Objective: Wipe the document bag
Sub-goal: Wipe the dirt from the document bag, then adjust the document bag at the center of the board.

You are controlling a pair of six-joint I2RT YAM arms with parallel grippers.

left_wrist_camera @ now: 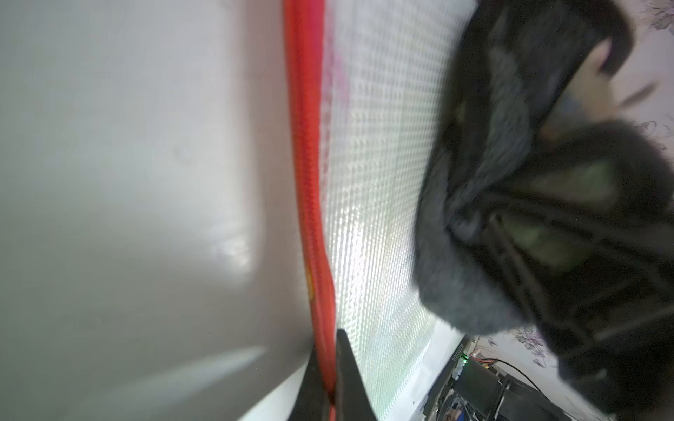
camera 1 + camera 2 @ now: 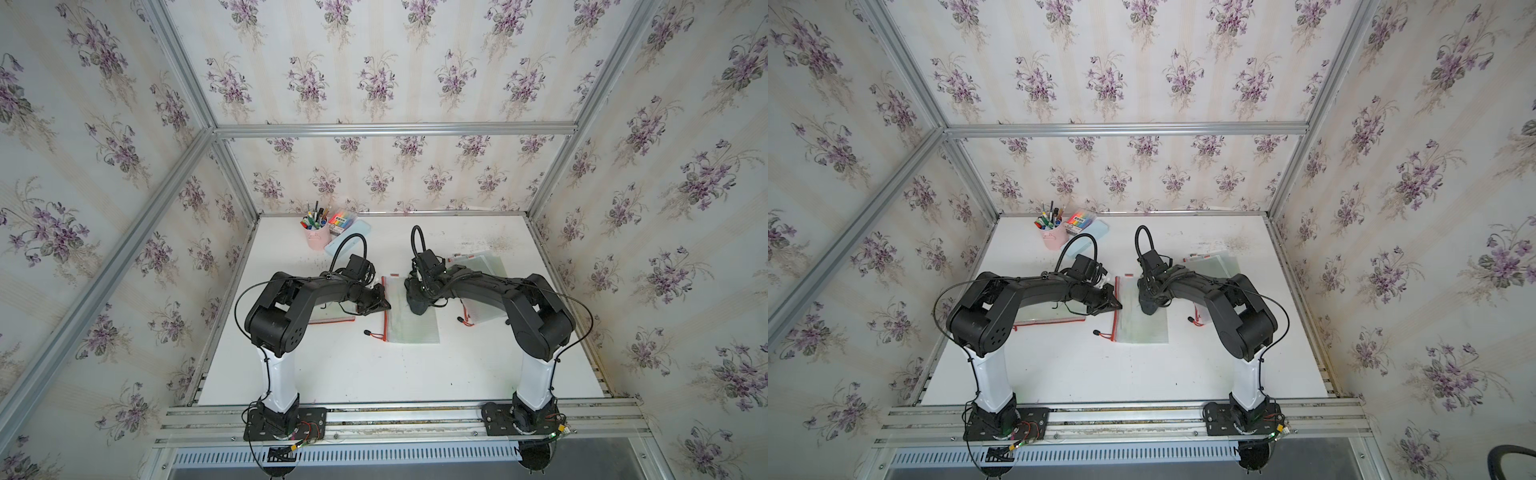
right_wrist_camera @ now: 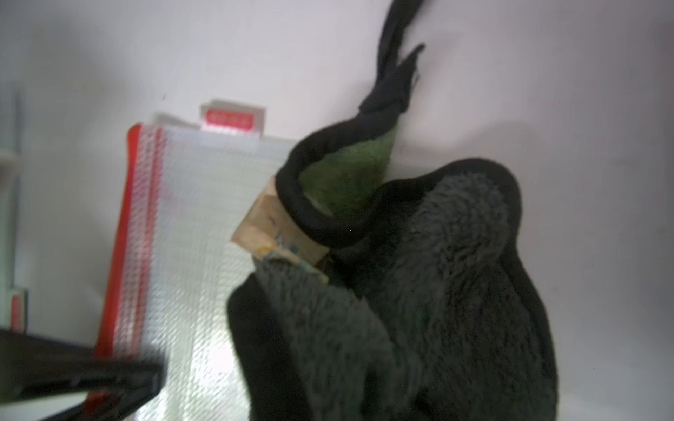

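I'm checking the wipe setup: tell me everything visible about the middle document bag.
The document bag is a translucent, grid-textured plastic pouch with a red zipper edge and a label tab. It lies flat on the white table. The left gripper pinches its zipper edge, and a dark fluffy cloth rests on it.

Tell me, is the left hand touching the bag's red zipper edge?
Touching. The left wrist view shows the left hand pinching the red zipper edge of the document bag.

No legible text; red label on document bag too blurred.
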